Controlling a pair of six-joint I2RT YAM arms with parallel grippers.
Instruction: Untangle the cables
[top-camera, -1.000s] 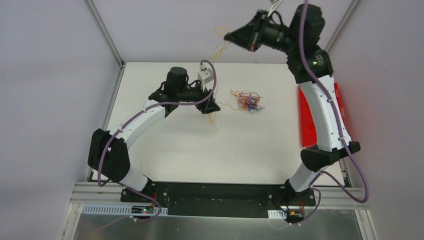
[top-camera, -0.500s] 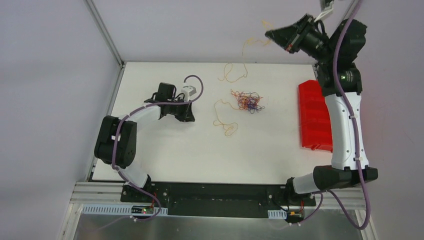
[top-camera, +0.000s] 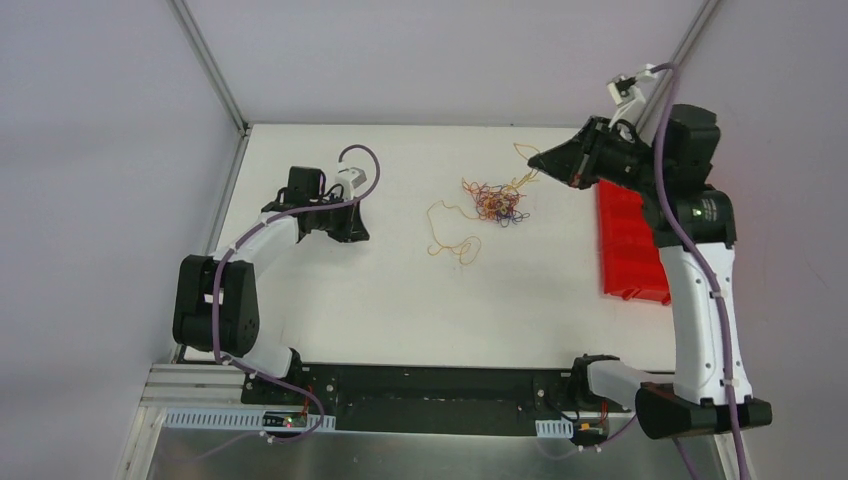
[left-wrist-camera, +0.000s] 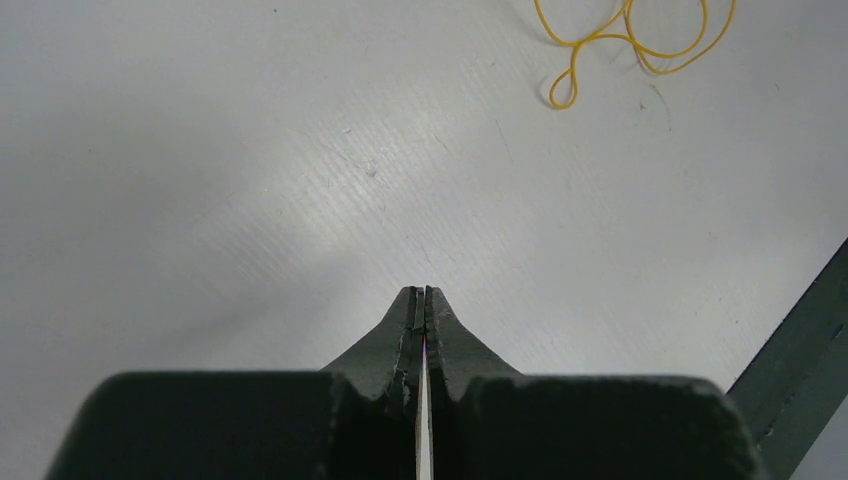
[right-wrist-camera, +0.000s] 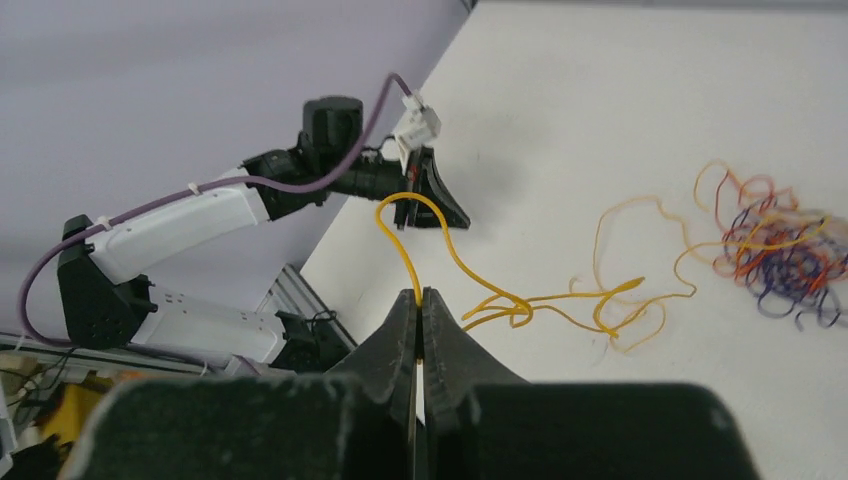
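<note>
The cables lie as a tangle (top-camera: 495, 200) of orange, red and blue-purple wires at the table's back middle, also in the right wrist view as the tangle (right-wrist-camera: 770, 245). A loose yellow cable (top-camera: 450, 238) curls on the table just left of the tangle, and shows as loops (left-wrist-camera: 630, 40) at the top of the left wrist view. My right gripper (top-camera: 541, 160) hangs right of the tangle, shut on a yellow cable (right-wrist-camera: 410, 225) that arcs up from the jaws (right-wrist-camera: 421, 295) and trails toward the pile. My left gripper (top-camera: 358, 233) is shut on nothing (left-wrist-camera: 424, 292), low over bare table left of the loose cable.
A red bin (top-camera: 630, 240) stands along the table's right edge under the right arm. A metal frame post (top-camera: 210, 65) rises at the back left corner. A dark bar (left-wrist-camera: 800, 370) crosses the lower right of the left wrist view.
The left gripper shut and drew back to the left. The right gripper came down from high at the back to the right of the tangle, still gripping its yellow cable.
</note>
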